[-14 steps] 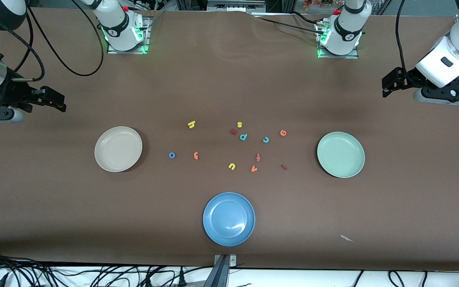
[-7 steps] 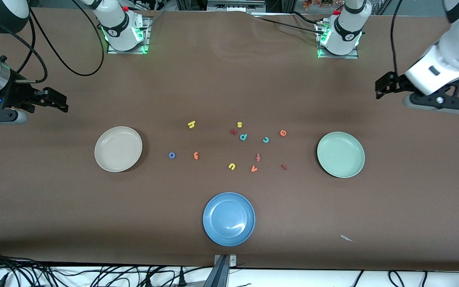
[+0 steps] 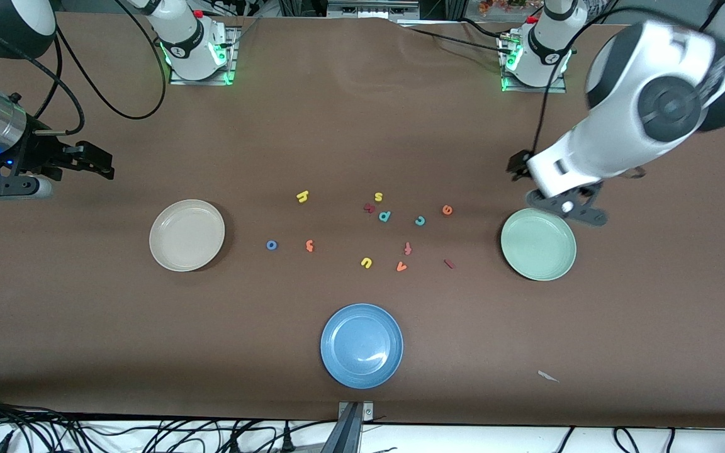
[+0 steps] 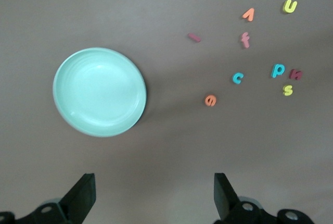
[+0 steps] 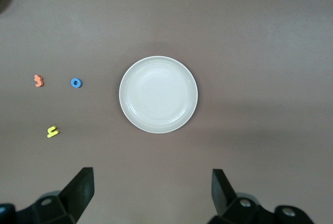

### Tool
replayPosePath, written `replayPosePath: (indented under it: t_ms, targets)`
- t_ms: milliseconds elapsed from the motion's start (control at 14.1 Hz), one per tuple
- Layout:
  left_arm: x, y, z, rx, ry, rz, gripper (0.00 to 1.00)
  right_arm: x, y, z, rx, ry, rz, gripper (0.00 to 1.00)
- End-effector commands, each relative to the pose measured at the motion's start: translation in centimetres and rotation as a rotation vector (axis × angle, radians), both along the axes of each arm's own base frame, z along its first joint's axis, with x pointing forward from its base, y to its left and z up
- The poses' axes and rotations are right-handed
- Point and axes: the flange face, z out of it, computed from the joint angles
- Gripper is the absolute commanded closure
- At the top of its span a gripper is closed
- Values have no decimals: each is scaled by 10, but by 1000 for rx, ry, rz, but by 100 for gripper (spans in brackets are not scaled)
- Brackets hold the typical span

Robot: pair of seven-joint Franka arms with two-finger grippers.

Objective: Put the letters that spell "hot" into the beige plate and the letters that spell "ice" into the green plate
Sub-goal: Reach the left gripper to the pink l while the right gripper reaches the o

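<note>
The beige plate and the green plate lie bare at either end of a scatter of foam letters. Yellow h, blue o and orange t lie toward the beige plate. Orange e, teal c and dark red i lie toward the green plate. My left gripper hangs open, holding nothing, over the table by the green plate's rim. My right gripper is open over the table's right-arm end.
A blue plate sits nearest the front camera. Other letters lie among the task's: yellow s, teal p, a dark red letter, red f, yellow u, orange v. A paper scrap lies near the front edge.
The left arm has swung in from its end of the table to the green plate's rim. The right gripper has crept slightly toward the middle. No letter has moved.
</note>
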Motion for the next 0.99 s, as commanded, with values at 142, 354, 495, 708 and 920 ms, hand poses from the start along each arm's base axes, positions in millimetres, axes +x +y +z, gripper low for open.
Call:
replayPosePath:
  t_ms: [142,354,495,708,920]
  targets:
    - [37,-29,-68,-54,-13,8,0,1,4,-2,-10,-22,-42,0]
    - [36,-49,-107,-12,21,107,0,2,42,-13,-13,-20,-81,0]
    - [39,-70,-137,-9,-6,171,0,2,51,-18,-15,-13,-75,0]
    - [44,-81,-181,-11,-4,221,1,4,73,-32,-20,0,-91,0]
    - [54,-83,-212,-33,-46,259,2,9,104,-60,-22,-2,-110,0]
